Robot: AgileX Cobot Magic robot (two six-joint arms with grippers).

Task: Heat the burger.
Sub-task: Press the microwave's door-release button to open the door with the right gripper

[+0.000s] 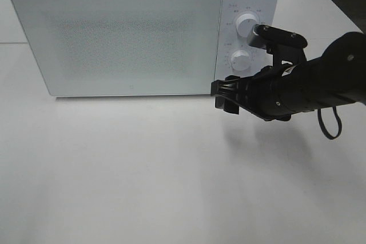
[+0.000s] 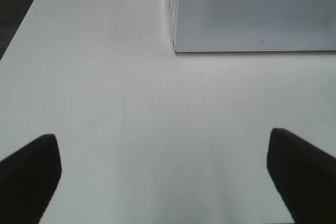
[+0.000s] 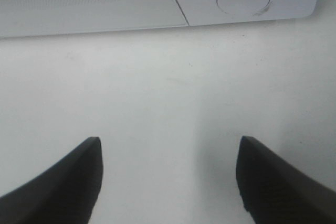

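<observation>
A white box-shaped microwave oven (image 1: 131, 38) with a frosted grey door (image 1: 123, 35) is set toward the far edge of the white desk (image 1: 143, 170), and the door is shut. The black right gripper (image 1: 222, 96) is held low, just before the oven's lower right front corner. Its jaws are parted and nothing is held between them. The black left gripper (image 2: 163, 140) is spread wide above the desk, facing the oven's left front corner. The burger is shown in no view, so its place cannot be told.

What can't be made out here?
- Burger: in no view. The closed, washed-out door of the microwave hides the inside.
- Labels around the upper dial: too small in the high view.
- Left end effector: outside the high view, and the wrist view's edge cuts off its fingers.
</observation>
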